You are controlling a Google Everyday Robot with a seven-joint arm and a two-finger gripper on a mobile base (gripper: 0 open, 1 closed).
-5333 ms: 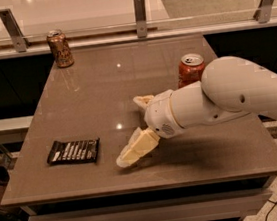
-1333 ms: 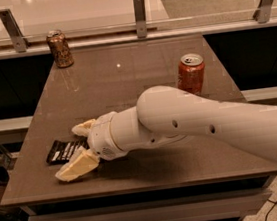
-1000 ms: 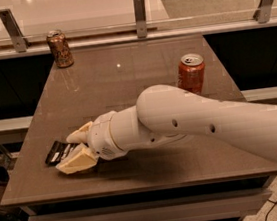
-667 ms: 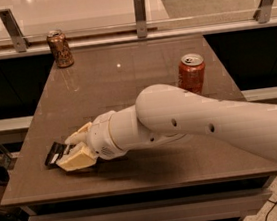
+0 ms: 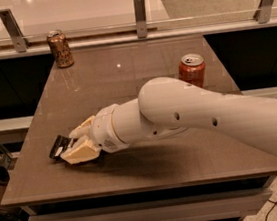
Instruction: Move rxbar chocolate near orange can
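Observation:
The rxbar chocolate point(image 5: 59, 146), a flat black-wrapped bar, lies near the table's front left; only its left end shows, the rest is hidden under my gripper. My gripper point(image 5: 78, 143) is down on the bar with its cream fingers point(image 5: 84, 150) closed around it. The orange can point(image 5: 60, 48), dull brownish-orange with a silver top, stands upright at the table's far left corner, well away from the bar and the gripper.
A brighter red-orange can point(image 5: 192, 70) stands at the right side of the brown table point(image 5: 124, 74), just behind my white arm point(image 5: 205, 119). A glass rail with metal posts point(image 5: 139, 9) runs along the far edge.
My arm swung from the table's right to the front left and lowered onto the bar. The fingers, spread a second ago, have closed over it. The cans have not moved.

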